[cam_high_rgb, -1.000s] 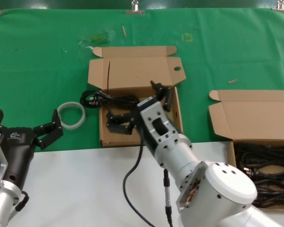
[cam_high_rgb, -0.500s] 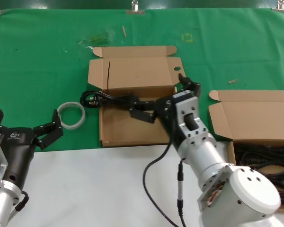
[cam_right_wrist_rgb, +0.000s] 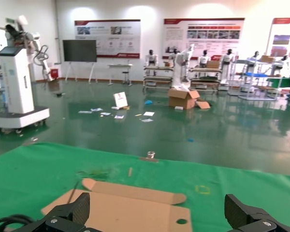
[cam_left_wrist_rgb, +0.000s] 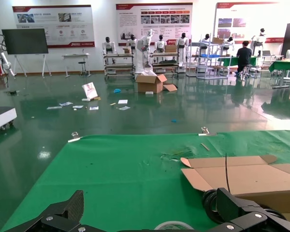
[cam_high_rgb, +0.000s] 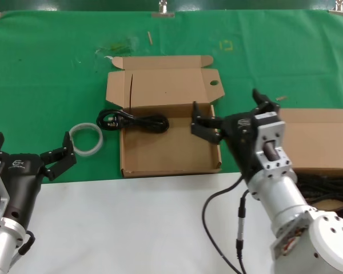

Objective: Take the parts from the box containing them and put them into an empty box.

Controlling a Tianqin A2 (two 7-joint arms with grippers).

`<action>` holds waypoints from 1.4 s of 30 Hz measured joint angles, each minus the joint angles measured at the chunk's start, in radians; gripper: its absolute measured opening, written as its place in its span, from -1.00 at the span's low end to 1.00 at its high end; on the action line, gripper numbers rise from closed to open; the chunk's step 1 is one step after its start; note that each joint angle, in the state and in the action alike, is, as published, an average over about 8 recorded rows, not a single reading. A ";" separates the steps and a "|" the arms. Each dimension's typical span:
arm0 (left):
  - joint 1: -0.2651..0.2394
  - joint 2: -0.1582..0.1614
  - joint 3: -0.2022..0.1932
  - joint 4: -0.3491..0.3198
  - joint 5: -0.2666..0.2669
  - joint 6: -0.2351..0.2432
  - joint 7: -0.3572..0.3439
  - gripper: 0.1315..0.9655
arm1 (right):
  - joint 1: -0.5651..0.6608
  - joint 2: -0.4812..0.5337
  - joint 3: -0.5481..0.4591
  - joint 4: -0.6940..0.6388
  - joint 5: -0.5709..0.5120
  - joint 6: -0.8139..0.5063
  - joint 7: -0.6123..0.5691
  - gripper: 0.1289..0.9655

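The empty box (cam_high_rgb: 160,149) lies open mid-table, its lid (cam_high_rgb: 166,88) folded back with a small round hole (cam_high_rgb: 214,83) in one tab. One black power cord (cam_high_rgb: 132,121) lies across its back left corner, with the plug end over the left wall. My right gripper (cam_high_rgb: 233,114) is open and empty, above the box's right wall. The box containing the parts (cam_high_rgb: 317,140) is at the right, partly behind my right arm, with black cords (cam_high_rgb: 326,188) in it. My left gripper (cam_high_rgb: 28,149) is open and empty at the lower left. The right wrist view shows the pierced lid (cam_right_wrist_rgb: 135,210).
A white translucent ring (cam_high_rgb: 86,138) lies on the green cloth (cam_high_rgb: 46,74) left of the empty box, close to my left gripper; it also shows in the left wrist view (cam_left_wrist_rgb: 174,225). The white table front (cam_high_rgb: 131,228) lies below the cloth's edge. Small scraps lie at the back.
My right gripper let go of the black cord, which now lies in the pierced-lid box's back left corner. The gripper swung right, away from it. The left arm has not moved.
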 joint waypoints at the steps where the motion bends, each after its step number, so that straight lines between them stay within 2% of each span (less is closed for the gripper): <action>1: 0.000 0.000 0.000 0.000 0.000 0.000 0.000 1.00 | -0.008 0.000 0.013 0.002 -0.012 -0.008 0.013 1.00; 27: 0.000 0.000 0.000 0.000 0.000 0.000 0.000 1.00 | -0.216 0.000 0.365 0.049 -0.338 -0.217 0.349 1.00; 42: 0.000 0.000 0.000 0.000 0.000 0.000 0.000 1.00 | -0.232 -0.002 0.393 0.053 -0.364 -0.234 0.376 1.00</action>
